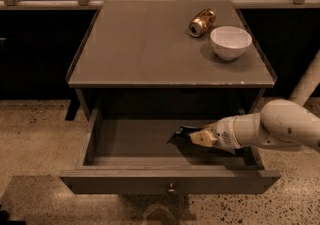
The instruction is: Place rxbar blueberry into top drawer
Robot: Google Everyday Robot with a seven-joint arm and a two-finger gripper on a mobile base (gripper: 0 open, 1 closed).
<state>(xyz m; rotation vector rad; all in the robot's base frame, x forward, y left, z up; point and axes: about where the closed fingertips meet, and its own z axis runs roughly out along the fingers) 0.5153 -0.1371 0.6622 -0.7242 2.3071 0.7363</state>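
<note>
The top drawer (pixel 125 178) stands pulled open, with its round knob at the front centre. My gripper (pixel 192 137) reaches in from the right, low over the right half of the drawer's floor. It is opening around the rxbar blueberry (pixel 181 134), a small dark flat bar that sticks out to the left of the tan fingers (pixel 204 138). The bar hangs just above the drawer floor, and its lettering does not show.
A gold can (pixel 201 21) lies on its side on the cabinet top (pixel 140 44), with a white bowl (pixel 230 42) next to it at the right. A railing runs behind the cabinet. A pale post (pixel 307 81) stands at the right. The floor is speckled.
</note>
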